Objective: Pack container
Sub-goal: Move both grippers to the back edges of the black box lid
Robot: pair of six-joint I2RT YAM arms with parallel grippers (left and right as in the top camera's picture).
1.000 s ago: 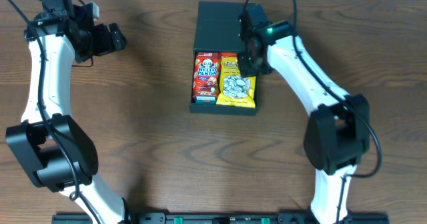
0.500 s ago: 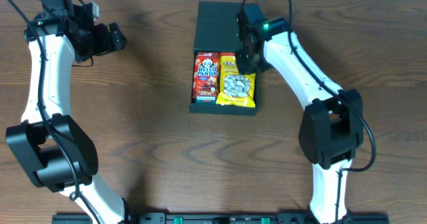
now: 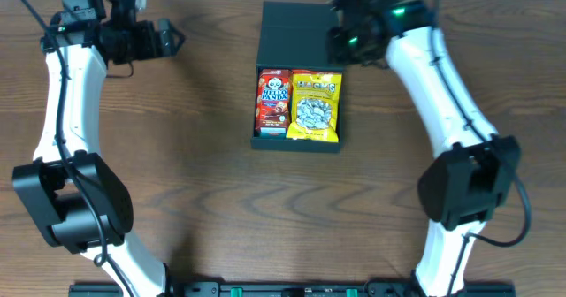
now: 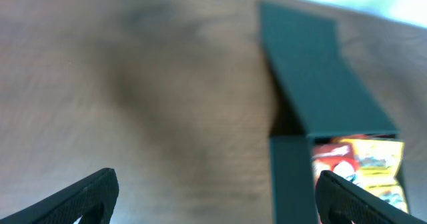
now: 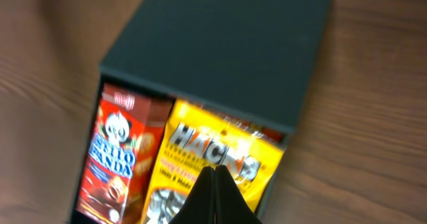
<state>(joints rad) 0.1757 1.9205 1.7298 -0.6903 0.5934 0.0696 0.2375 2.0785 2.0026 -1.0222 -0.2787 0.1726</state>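
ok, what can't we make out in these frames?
- Overhead: anything under the red Hello Panda carton and yellow snack bag inside the dark teal-green square box; they cover its floor.
- Left wrist: blurred, pack print unreadable; bottom edge cuts the box.
- Right wrist: lower halves of both packs, cut by the bottom edge and the shut right fingers.
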